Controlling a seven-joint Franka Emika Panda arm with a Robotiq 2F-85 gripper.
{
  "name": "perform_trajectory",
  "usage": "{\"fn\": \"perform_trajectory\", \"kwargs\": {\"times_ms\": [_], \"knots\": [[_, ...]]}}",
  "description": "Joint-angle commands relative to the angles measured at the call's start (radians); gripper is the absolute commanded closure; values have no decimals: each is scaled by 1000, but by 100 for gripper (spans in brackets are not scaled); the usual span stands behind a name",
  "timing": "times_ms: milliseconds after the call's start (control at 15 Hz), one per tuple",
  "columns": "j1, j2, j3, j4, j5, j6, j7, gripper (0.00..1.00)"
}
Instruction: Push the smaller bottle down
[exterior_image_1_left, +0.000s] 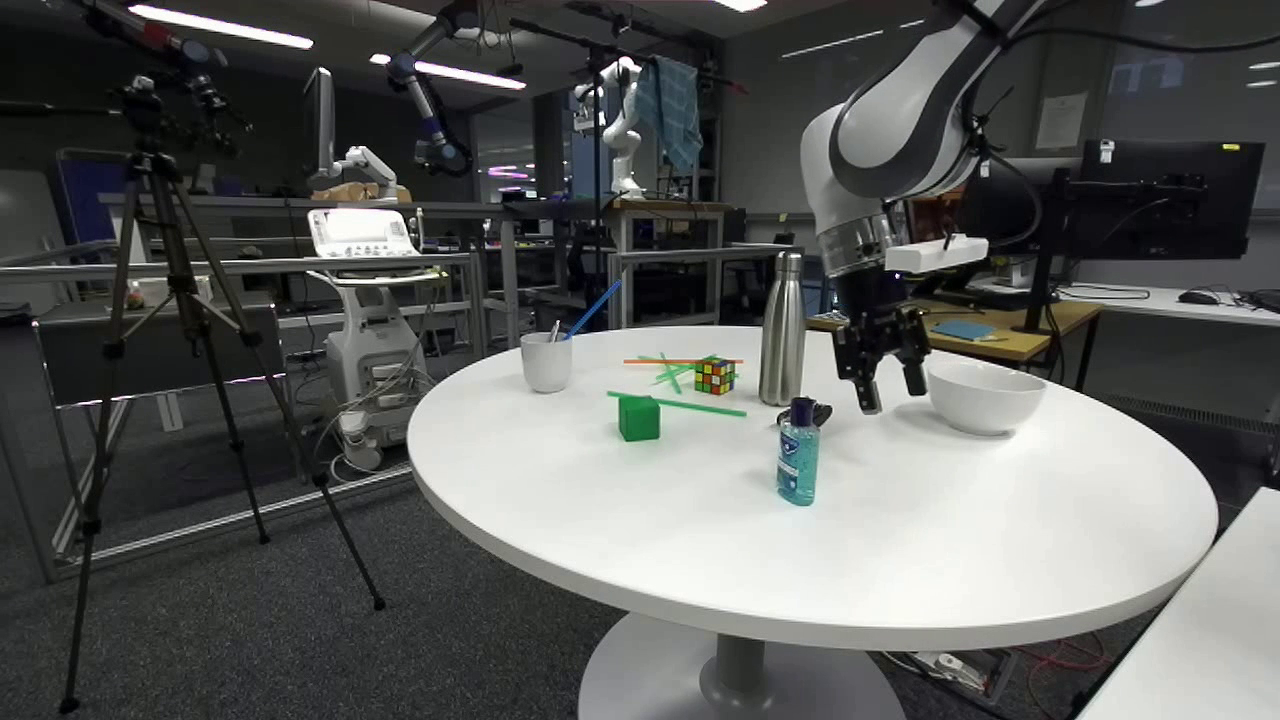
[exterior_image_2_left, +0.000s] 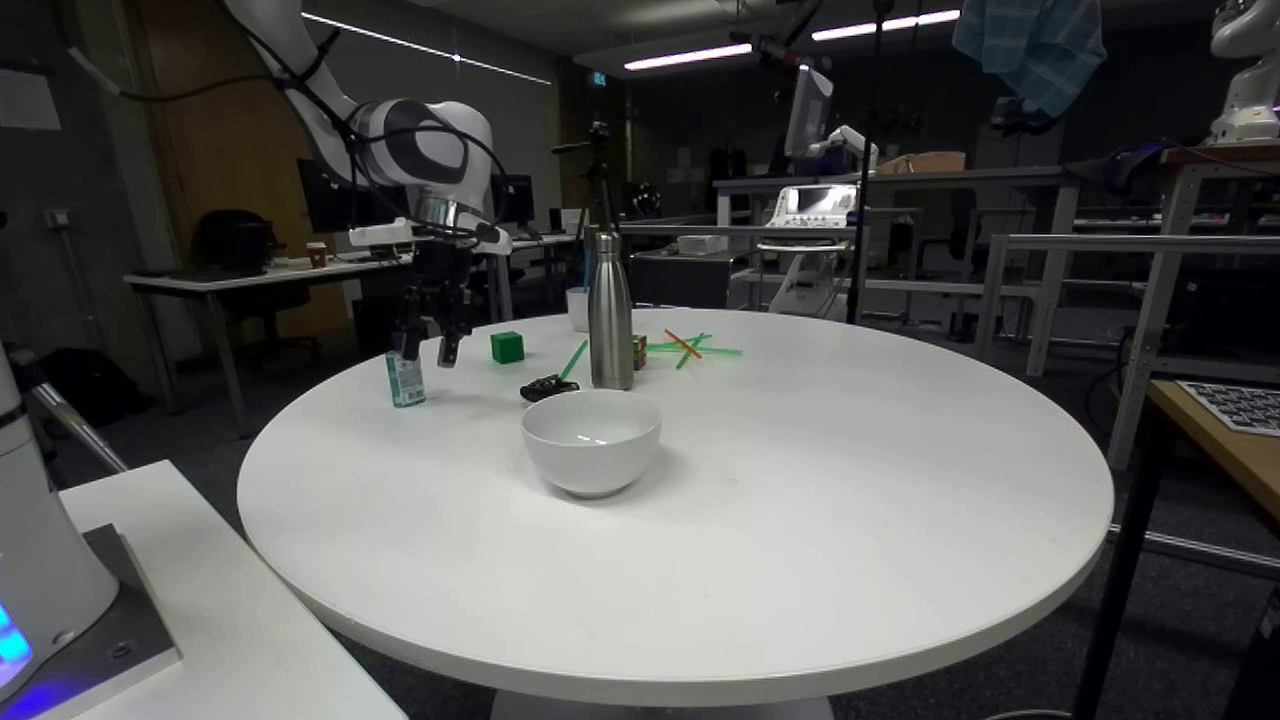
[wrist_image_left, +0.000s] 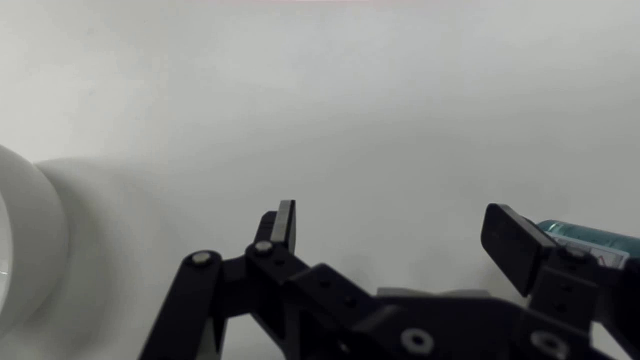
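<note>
Both exterior views look shallowly down across the round white surface (exterior_image_2_left: 850, 560) from a bit above it, different sides, sharing nearly the whole top; in an exterior view the bowl (exterior_image_2_left: 590, 462) is closest, in an exterior view the smaller bottle (exterior_image_1_left: 797, 468). Wrist view is much nearer, facing down past the hand (wrist_image_left: 392, 225), bowl cropped at left, smaller bottle at right.

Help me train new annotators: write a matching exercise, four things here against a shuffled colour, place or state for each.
1. Smaller bottle
2. Rubik's cube
3. White cup
4. Fingers

A. Spread apart
B. Multicoloured
C. Teal, dark-capped, upright
D. Blue stick slanting out of its top

Pairs: 1-C; 2-B; 3-D; 4-A
</note>
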Motion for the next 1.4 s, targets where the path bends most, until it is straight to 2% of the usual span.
{"fn": "perform_trajectory", "kwargs": {"times_ms": [0, 733, 1333], "knots": [[18, 54, 5, 62, 1, -24, -14, 0], [67, 152, 18, 153, -13, -52, 0, 0], [174, 268, 51, 289, -65, -158, 25, 0]]}}
